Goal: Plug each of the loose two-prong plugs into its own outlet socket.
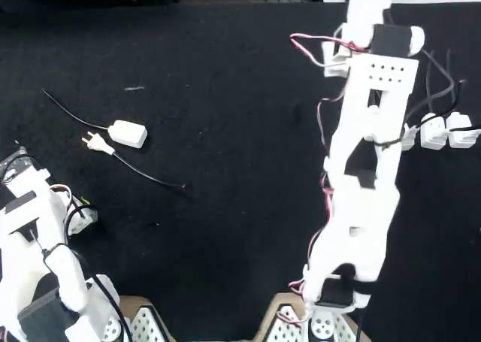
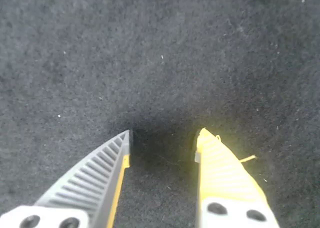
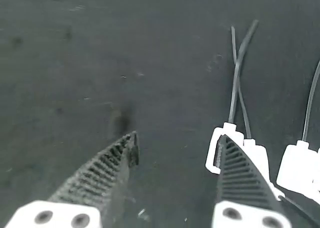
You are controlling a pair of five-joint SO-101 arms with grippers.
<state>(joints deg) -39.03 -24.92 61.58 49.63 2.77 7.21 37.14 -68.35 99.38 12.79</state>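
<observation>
- While the right gripper gapes, one finger sits just beside a white plug;
- left gripper spread wide over bare mat;
- loose two-prong plug lies beside a white adapter.

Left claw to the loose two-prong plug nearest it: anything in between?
Nothing but bare black mat short of the two-prong plug, per the high view. In the left wrist view, the left claw is open over the same mat.
</observation>
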